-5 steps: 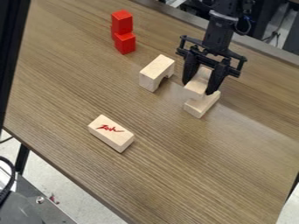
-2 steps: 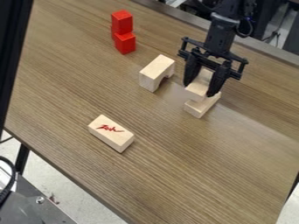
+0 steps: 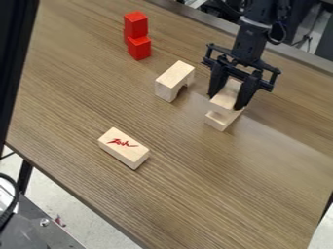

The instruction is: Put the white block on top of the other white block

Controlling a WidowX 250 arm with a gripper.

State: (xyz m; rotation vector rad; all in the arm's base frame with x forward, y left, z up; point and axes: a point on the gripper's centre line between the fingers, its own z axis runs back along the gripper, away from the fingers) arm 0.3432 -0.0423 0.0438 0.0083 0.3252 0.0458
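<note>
At the right of centre in the camera view, the gripper [image 3: 226, 100] hangs down, shut on a pale wooden block [image 3: 226, 96], one finger on each side of it. Directly below is a second pale block [image 3: 220, 120] lying on the table, partly covered by the upper one. The upper block looks flat underneath; whether the two touch I cannot tell.
An arched pale block [image 3: 174, 80] stands left of the gripper. A rectangular block with a red marking [image 3: 123, 148] lies nearer the front left. Two red cubes [image 3: 137, 36] are at the back on the table [image 3: 214, 194].
The gripper and its held block have shifted slightly to the right. The lower block and the other blocks have stayed in place.
</note>
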